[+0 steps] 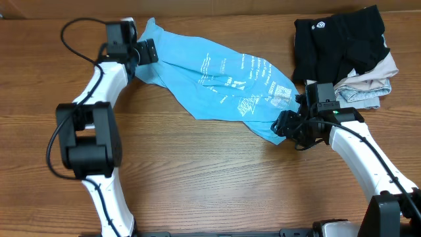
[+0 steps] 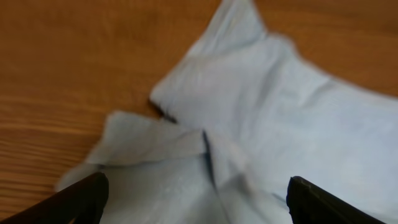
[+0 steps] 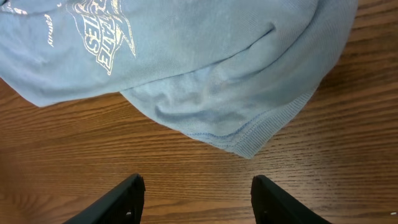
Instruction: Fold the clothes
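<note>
The clothes, a light blue T-shirt [image 1: 217, 76] with white printed lettering, lies crumpled in a diagonal strip from the table's back left to its right middle. My left gripper [image 1: 147, 51] is at the shirt's left end. In the left wrist view it [image 2: 199, 186] stands open, with rumpled blue fabric [image 2: 261, 112] lying between and ahead of its fingers. My right gripper [image 1: 285, 125] is at the shirt's lower right end. In the right wrist view it [image 3: 198, 182] is open over bare wood, and the shirt's ribbed hem [image 3: 249, 146] lies just ahead of it, apart from the fingers.
A black garment with a small white logo [image 1: 335, 39] lies at the back right. Beige and pale grey-blue folded garments [image 1: 368, 84] lie beside it, close behind the right arm. The wooden table [image 1: 210, 178] runs to the front edge.
</note>
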`<state>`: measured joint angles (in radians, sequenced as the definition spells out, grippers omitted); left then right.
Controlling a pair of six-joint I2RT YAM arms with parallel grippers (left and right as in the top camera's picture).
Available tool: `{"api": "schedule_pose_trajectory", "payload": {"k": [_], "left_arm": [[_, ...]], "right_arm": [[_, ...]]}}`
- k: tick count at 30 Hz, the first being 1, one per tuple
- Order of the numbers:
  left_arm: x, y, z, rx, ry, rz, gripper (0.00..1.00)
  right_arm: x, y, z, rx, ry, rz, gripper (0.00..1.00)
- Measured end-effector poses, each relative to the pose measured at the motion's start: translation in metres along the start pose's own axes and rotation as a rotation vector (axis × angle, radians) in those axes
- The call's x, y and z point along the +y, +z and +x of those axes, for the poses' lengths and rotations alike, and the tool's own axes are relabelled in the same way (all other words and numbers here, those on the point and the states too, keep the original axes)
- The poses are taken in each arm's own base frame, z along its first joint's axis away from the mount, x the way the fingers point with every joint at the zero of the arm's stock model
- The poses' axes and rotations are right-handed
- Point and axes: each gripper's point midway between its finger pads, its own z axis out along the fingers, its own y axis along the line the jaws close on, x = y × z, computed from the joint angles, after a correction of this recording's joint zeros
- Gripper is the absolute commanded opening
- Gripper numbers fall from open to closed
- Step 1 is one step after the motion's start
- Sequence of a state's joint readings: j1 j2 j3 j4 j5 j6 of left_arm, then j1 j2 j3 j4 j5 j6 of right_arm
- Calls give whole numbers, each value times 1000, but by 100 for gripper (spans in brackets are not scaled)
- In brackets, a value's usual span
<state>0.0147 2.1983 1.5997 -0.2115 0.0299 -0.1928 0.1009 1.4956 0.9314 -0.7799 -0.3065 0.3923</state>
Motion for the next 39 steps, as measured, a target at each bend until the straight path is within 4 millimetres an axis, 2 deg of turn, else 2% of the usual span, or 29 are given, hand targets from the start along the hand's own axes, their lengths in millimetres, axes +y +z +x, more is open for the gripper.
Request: {"api": "schedule_pose_trajectory", "payload": {"k": [5,10,18,22,26,30,33,35,39], "left_arm": [[7,29,33,62,-40,-12,86],[5,33,28,38,-60,2,81],[-5,34,6,-53,-68,53,72],[-10,34,3,-64,-69,85,69],[-13,34,7,-48,-81,100,66],[-12,33,26,44,-91,97,67],[-13,28,28,96,-95,89,66],[-14,23,26,128,-97,80,60],[-17,16,10,115,-92,80,37]], "right_arm": [[0,0,0,-2,0,0,59],[1,0,-2,-7,-3,-3,59],[1,0,-2,-8,-3,-3,59],[1,0,-3,-12,-4,-6,60],[4,0,-7,-29,-11,-14,60],[4,0,-8,-33,-13,-16,60],[4,0,-8,-33,-12,-16,60],[4,0,-8,-33,-12,-16,59],[4,0,-8,-33,-12,-16,59]]}}
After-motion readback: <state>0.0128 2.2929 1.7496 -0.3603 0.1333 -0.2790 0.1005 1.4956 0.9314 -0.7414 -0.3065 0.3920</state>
